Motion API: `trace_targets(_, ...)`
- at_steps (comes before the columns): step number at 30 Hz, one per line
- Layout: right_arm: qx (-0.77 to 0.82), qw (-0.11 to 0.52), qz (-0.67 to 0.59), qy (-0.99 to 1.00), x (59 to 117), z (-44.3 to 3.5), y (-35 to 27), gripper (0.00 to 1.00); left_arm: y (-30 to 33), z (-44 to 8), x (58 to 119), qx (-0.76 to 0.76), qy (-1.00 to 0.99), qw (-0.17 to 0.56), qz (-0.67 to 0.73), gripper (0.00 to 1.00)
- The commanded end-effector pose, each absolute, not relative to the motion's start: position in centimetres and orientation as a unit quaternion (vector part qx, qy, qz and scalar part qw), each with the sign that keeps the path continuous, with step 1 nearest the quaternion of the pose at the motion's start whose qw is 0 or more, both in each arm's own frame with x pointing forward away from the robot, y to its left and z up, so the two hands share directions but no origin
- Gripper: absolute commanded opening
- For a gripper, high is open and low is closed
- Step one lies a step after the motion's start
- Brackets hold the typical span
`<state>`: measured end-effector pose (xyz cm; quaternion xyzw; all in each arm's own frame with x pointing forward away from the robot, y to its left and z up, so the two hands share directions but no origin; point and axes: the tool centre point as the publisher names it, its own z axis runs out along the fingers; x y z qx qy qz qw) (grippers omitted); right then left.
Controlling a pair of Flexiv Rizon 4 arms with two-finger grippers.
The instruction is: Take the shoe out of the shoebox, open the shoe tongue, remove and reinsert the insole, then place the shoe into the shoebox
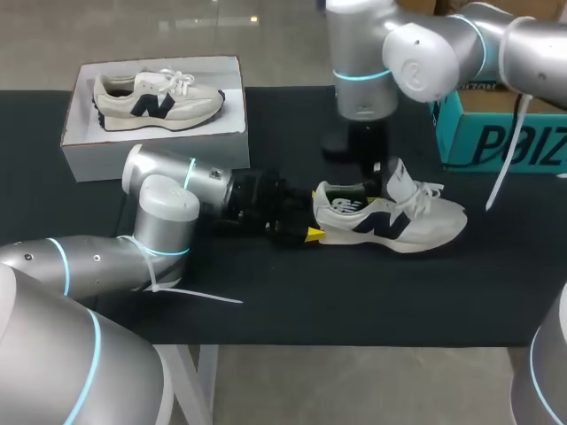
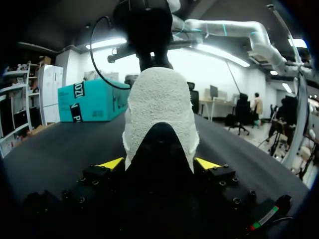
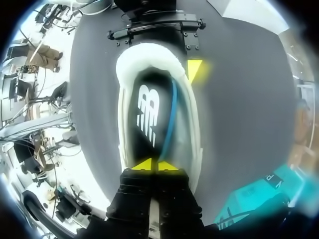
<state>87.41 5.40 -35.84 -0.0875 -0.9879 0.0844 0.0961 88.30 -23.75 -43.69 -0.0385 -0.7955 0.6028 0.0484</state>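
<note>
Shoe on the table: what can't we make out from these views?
Right wrist view: right claw tips shut together over the insole; whether they pinch it is hidden beneath them.
Head view: those tips are mostly hidden inside the shoe.
Left wrist view: the heel fills the space ahead of the left claw; the rest of the shoe is hidden behind it.

The teal box [image 1: 500, 133] runs off our head view's edge. From our left wrist, the heel of the shoe [image 2: 159, 109] hides its front. Our right fingers [image 3: 142, 164] cover the toe end.
</note>
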Motion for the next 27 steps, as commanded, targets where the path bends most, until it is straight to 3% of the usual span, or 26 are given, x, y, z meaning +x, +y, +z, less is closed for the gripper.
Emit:
trace_targets(1, -0.091, 0.088, 0.083, -0.988, 87.0, -34.9, 5.1, 0.00, -23.9, -44.0, 88.4, -0.039, -0.797, 0.049, 0.601, 0.00)
trace_targets(27, -0.183, 0.068, 0.028, -0.980, 88.5, -34.2, 0.6, 0.00, -23.9, -44.0, 88.4, -0.039, -0.797, 0.049, 0.601, 0.00)
